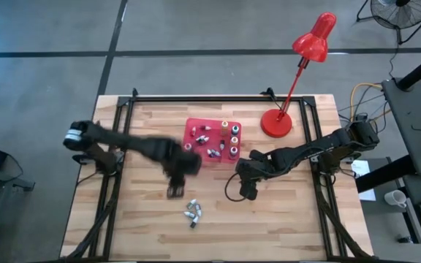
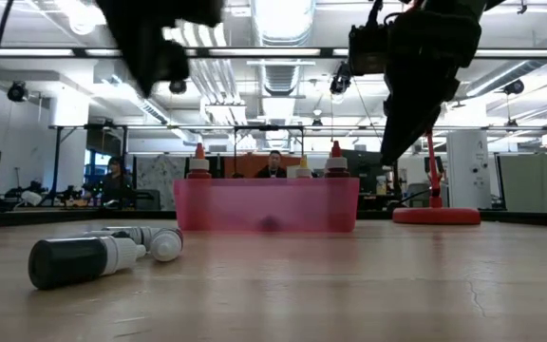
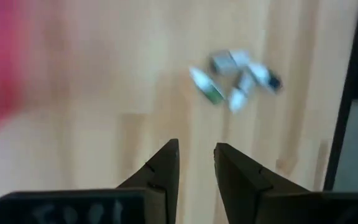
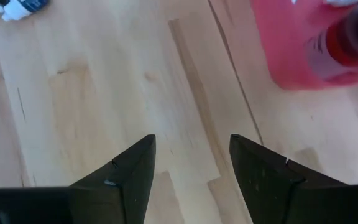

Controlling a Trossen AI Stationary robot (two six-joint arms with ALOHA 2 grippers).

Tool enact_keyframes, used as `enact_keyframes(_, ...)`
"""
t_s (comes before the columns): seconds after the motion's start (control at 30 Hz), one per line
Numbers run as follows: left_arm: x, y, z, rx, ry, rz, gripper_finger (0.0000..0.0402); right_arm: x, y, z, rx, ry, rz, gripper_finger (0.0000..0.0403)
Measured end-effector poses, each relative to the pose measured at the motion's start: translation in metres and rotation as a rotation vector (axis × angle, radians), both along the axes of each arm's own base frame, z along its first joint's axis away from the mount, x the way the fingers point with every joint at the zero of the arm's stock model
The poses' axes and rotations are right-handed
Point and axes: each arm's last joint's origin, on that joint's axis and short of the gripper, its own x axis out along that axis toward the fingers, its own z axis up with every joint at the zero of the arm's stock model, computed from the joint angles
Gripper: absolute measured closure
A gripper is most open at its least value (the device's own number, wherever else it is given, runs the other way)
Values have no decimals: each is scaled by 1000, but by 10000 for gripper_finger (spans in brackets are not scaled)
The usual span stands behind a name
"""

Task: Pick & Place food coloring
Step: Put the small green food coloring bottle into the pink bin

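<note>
Wooden table [image 1: 145, 219] with red tray [image 1: 193, 131] at centre holding several food coloring bottles [image 1: 225, 136]. A small cluster of vials [image 1: 192, 212] lies loose on the near side. Left gripper [image 1: 175, 191], fingers narrowly parted and empty, hovers just beyond the cluster. Right gripper [image 1: 247, 193], fingers spread and empty, hangs right of it. Red lamp [image 1: 276, 123] stands far right.

Two dark, near-black jointed arms. Left arm [image 1: 130, 146]: pale grey band at base joint. Right arm [image 1: 305, 155]: chunky black links, thin black cable looping beside wrist. Left gripper [image 3: 196, 168] and right gripper [image 4: 191, 165]: matte black wedge-shaped fingers tapering to points.
</note>
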Motion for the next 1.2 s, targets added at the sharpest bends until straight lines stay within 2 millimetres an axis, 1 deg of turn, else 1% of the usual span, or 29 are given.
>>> enact_keyframes(0.03,-3,-13,-10,1,13,-26,326,0,0,0,-6,-3,10,202)
enact_keyframes(0.07,-7,-25,-22,8,34,-10,326,1,0,0,-8,-9,15,202)
enact_keyframes(0.1,-10,-33,-35,16,60,44,326,2,0,1,-8,-19,19,202)
enact_keyframes(0.13,-11,-39,-48,8,83,125,326,3,-1,1,-8,-27,20,202)
enact_keyframes(0.2,-11,-47,-67,-48,71,278,326,4,0,2,-8,-42,27,202)
enact_keyframes(0.3,-10,-52,-87,-132,24,445,326,5,0,3,-6,-53,28,202)
enact_keyframes(0.37,-7,-55,-91,-188,-30,526,326,5,0,2,-6,-52,28,202)
enact_keyframes(0.43,-7,-54,-96,-204,-21,592,326,5,0,2,-7,-49,28,202)
enact_keyframes(0.57,-5,-54,-106,-192,7,637,315,4,0,2,-7,-46,29,202)
enact_keyframes(0.8,11,-61,-114,-208,5,655,254,2,0,-1,-9,-35,29,202)
enact_keyframes(0.9,17,-66,-119,-192,15,633,238,1,-1,-3,-10,-29,29,202)
enact_keyframes(1.07,19,-71,-130,-126,85,612,241,1,-1,-4,-10,-25,29,202)
enact_keyframes(1.2,20,-72,-132,-74,104,598,262,1,-1,-4,-10,-25,29,202)
